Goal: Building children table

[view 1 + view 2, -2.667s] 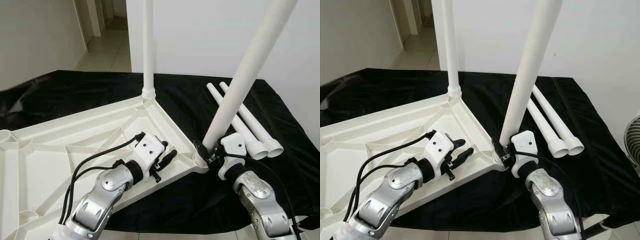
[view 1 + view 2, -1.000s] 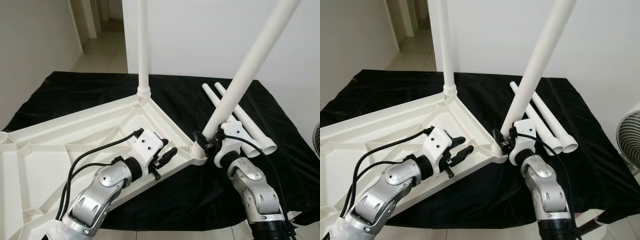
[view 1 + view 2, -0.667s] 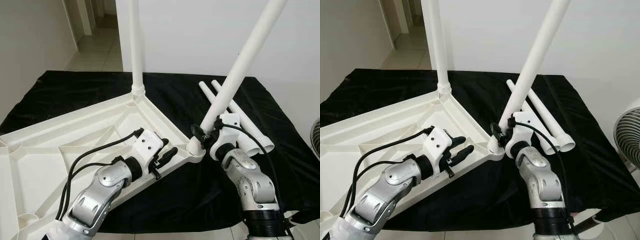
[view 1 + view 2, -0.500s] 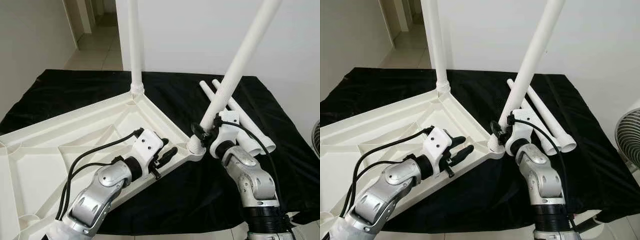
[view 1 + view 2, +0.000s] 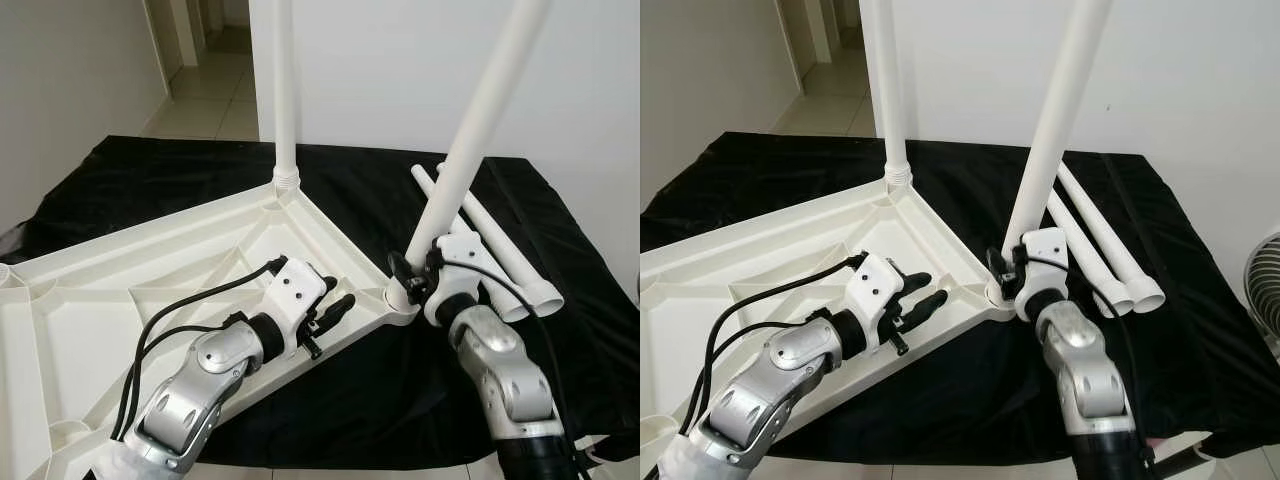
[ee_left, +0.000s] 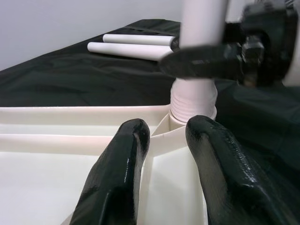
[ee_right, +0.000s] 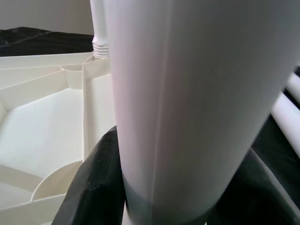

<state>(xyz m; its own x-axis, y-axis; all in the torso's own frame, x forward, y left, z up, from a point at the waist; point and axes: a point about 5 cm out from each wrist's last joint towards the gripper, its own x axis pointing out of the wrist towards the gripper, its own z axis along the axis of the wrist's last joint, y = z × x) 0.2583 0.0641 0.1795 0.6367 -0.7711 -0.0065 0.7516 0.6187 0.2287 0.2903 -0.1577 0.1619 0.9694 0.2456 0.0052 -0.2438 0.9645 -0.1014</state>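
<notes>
In the head views, an upturned white ribbed plastic tabletop (image 5: 150, 270) is seen lying on a worktop draped in black cloth (image 5: 150, 180). The silver left arm is stretched forward and low across the tabletop's near edge, its left hand (image 5: 335, 310) pointed toward the near corner socket. The right arm is bent up from below, its right hand (image 5: 1002, 272) closed around the base of a long white plastic tube leg (image 5: 1055, 110) that leans slightly in that corner socket. A second white leg (image 5: 284, 90) is stood upright in the far corner. Two spare white tube legs (image 5: 500, 255) are laid side by side on the cloth, just beyond the right arm.

From the left wrist, the two black fingers (image 6: 122, 178) are shown narrowly parted astride a raised rib of the tabletop, holding nothing, near the threaded collar of the held leg.

From the right wrist, the leg (image 7: 187, 93) is seen clasped between both black fingers (image 7: 93, 187), with the tabletop's ribbed compartments beyond.
</notes>
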